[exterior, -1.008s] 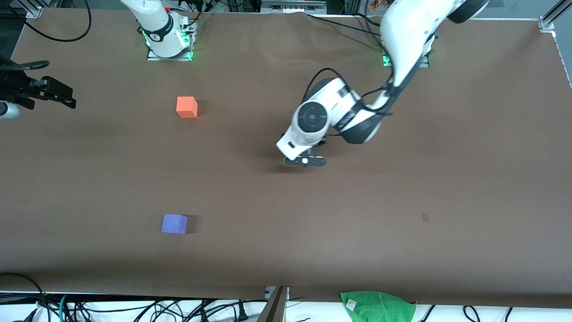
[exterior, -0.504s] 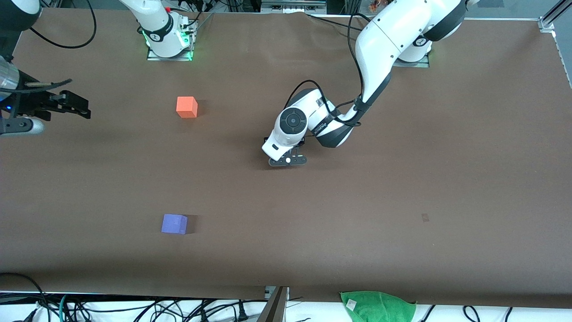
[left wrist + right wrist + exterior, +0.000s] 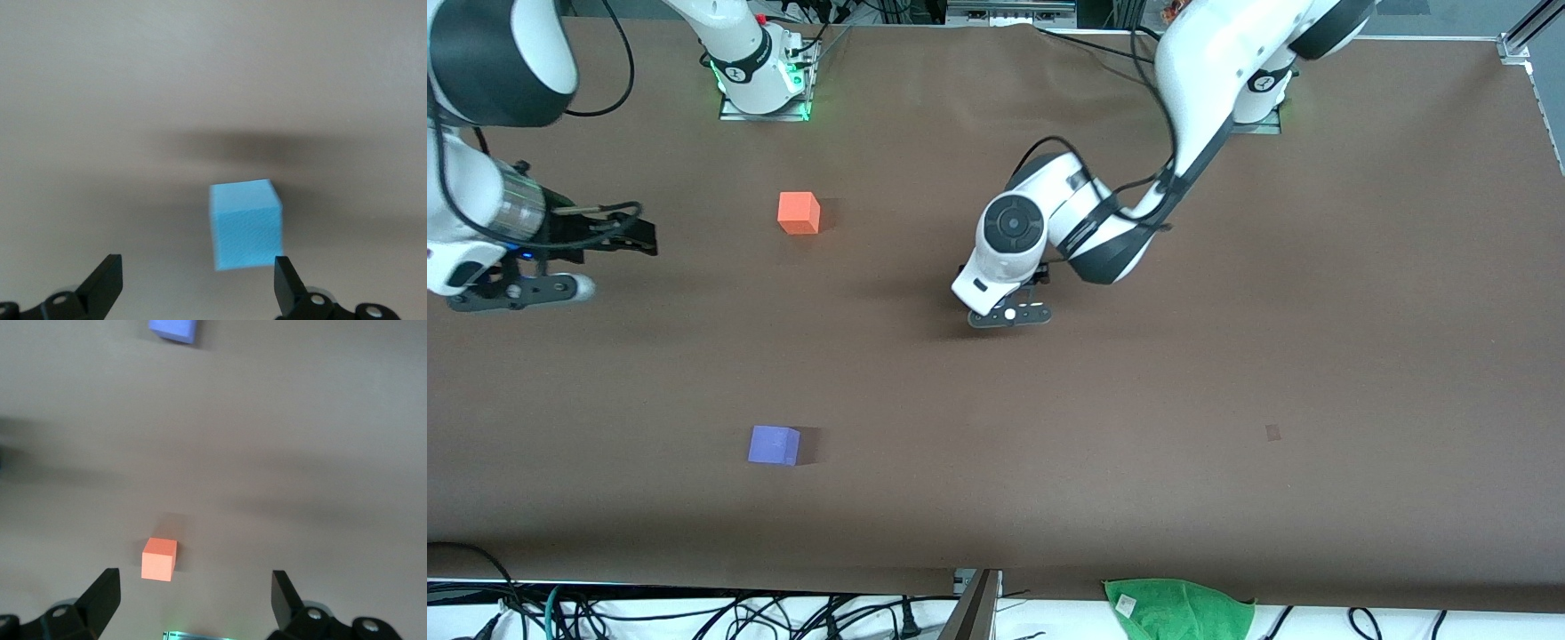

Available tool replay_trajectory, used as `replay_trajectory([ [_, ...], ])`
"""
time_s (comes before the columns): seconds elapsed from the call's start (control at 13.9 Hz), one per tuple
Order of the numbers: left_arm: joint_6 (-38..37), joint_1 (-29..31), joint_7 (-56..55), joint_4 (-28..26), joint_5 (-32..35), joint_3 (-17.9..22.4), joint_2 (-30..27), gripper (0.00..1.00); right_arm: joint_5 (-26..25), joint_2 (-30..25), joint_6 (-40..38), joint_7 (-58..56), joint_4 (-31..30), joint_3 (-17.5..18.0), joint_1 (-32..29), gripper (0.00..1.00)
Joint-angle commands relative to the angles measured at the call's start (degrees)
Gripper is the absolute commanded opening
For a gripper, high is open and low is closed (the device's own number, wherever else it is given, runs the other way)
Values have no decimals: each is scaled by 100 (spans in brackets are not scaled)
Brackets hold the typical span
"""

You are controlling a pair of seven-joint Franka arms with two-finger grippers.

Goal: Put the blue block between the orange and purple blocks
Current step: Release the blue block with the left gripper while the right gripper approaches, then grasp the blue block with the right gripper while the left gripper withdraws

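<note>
1. Right gripper (image 3: pixel 618 242): over the table (image 3: pixel 1227 356) at the right arm's end, near the orange block (image 3: pixel 799 212). In the right wrist view its fingers (image 3: pixel 103 597) stand wide apart and hold nothing.
2. Orange block: on the table near the right arm's base, upright, flat on one face.
3. Purple block (image 3: pixel 774 444): nearer the front camera than the orange block, well apart from it, flat on one face.
4. Left gripper (image 3: pixel 197 283): over mid-table, fingers (image 3: pixel 287 283) spread, clamped on nothing.
5. Blue block (image 3: pixel 245 224): on the table under the left gripper; contact with its fingertips cannot be determined. A cube, so it has no long axis; its edges are turned slightly askew to the fingers. The left arm hides it in the front view.
</note>
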Motion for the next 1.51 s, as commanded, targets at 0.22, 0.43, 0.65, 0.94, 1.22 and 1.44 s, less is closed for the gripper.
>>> replay_trajectory([
  [0.22,-1928,1570,1723,-192,73,-20,-1763,100,701,386,238,584,0,-15,513,100],
  [0.43,-2245,2494,2858,-184,46,-20,-2177,100,711,597,598,1128,-18,-15,1040,100],
  [0.65,-2299,3215,4332,-253,-24,41,-2520,100,676,843,1063,1910,-18,-24,1734,100],
  [0.94,-1834,2725,4873,-1314,-479,1568,-3679,100,624,1116,1573,2596,-18,-24,2420,100],
  [1.22,-1131,2540,5524,-2213,-543,1887,-4339,100,606,1467,2188,3132,-18,-24,2957,100],
  [1.44,-1182,2601,5559,-2100,-534,1879,-4183,100,492,1740,2672,3503,-18,-32,3335,100],
])
